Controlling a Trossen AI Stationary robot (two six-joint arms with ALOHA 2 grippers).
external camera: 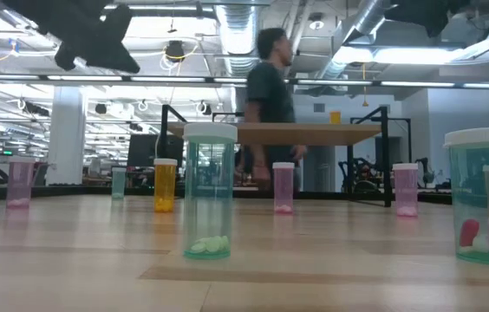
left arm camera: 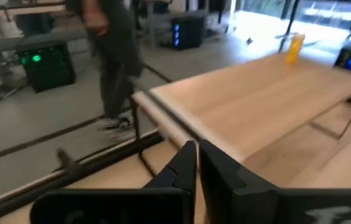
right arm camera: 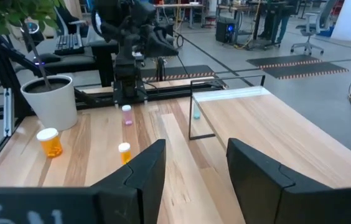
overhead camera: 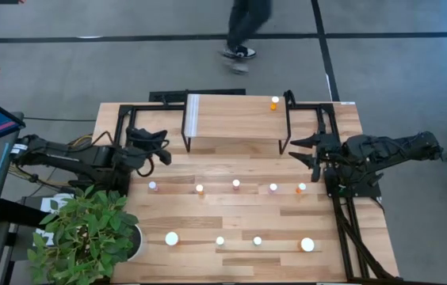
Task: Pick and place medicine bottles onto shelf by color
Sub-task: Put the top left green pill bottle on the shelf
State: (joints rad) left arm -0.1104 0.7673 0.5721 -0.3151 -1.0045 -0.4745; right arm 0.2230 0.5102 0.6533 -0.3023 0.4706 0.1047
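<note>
Right end effector [overhead camera: 309, 150] sits mid-right of the frame, fingers spread, holding nothing. Left end effector [overhead camera: 160, 146] is pinched closed, also empty. One orange bottle [overhead camera: 274, 102] is already on the shelf [overhead camera: 231, 119]; the others [overhead camera: 236, 185] wait in rows on the tabletop [overhead camera: 231, 218], probably spaced for easy grabs.

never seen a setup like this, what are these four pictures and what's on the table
It is a two-armed robot at a wooden table. One picture looks straight down, one sits at table height, and one camera rides on each wrist. The left gripper has its jaws shut; the right gripper has them open. Both hold nothing and sit beside the small raised shelf. One orange bottle already stands on the shelf. Other small medicine bottles stand in rows on the table, near a potted plant. A person walks behind.
</note>
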